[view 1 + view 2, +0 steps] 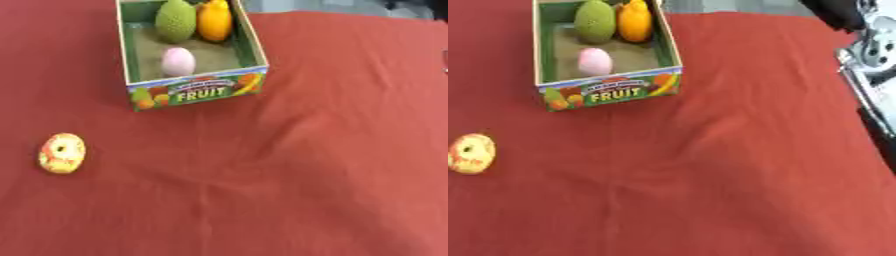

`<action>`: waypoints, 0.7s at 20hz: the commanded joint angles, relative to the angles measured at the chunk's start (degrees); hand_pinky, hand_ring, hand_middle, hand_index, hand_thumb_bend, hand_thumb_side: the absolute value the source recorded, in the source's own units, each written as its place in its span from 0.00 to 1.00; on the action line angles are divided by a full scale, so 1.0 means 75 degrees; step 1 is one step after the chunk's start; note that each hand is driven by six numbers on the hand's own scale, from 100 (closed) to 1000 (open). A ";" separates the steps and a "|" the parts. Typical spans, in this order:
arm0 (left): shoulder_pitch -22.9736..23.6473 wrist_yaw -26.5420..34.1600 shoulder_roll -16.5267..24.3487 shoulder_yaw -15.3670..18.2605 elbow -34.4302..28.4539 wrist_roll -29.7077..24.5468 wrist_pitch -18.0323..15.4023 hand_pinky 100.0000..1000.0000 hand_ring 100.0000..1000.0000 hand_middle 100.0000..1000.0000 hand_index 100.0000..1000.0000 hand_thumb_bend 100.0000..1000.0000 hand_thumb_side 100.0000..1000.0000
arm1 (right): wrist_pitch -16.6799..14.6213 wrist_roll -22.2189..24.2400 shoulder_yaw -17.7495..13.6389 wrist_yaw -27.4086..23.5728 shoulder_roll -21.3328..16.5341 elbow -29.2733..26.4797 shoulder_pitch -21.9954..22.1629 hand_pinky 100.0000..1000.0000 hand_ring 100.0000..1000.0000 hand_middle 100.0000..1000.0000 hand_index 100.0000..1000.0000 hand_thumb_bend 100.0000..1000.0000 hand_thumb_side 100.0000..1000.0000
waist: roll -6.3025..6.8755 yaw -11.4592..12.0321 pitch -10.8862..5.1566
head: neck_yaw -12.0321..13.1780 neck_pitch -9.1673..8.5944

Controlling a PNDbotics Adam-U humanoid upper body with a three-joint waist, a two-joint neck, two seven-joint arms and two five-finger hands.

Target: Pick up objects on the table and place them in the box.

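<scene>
A cardboard fruit box (194, 91) with a "FRUIT" label stands at the back of the red table. Inside it lie a green bumpy fruit (175, 21), an orange-yellow fruit (215, 21) and a pale pink egg-shaped thing (178, 61). A round yellow apple with red marks (62, 153) lies alone on the cloth at the left, well in front of the box. A black part of my right arm, maybe the hand (835, 15), shows at the top right corner, away from the box. My left hand is out of sight.
Red cloth (289, 175) covers the table. Silver and black arm parts (875, 47) run down the right edge of the right eye view, beside the table's right edge.
</scene>
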 commanded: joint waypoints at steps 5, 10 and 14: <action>-0.0231 0.0079 0.0801 -0.0541 -0.0113 -0.1566 0.0010 0.87 0.93 0.85 0.94 0.40 0.58 | -0.0020 -0.0142 -0.0300 0.0208 -0.0216 -0.0145 -0.0050 0.84 0.76 0.63 0.82 0.00 0.54 | 0.0124 -0.0040 -0.0190 | -0.0034 -0.0021; -0.0452 0.0585 0.0861 -0.0875 -0.0113 -0.2574 0.0099 0.87 0.93 0.83 0.91 0.41 0.56 | -0.0024 -0.0108 -0.0261 0.0234 -0.0180 -0.0145 -0.0053 0.84 0.76 0.63 0.82 0.00 0.54 | 0.0131 -0.0077 -0.0182 | -0.0020 -0.0021; -0.0589 0.0741 0.0832 -0.1034 -0.0113 -0.3038 0.0241 0.87 0.94 0.84 0.91 0.42 0.56 | 0.0003 -0.0071 -0.0220 0.0236 -0.0155 -0.0145 -0.0033 0.84 0.76 0.63 0.82 0.00 0.54 | 0.0144 -0.0102 -0.0175 | 0.0014 -0.0034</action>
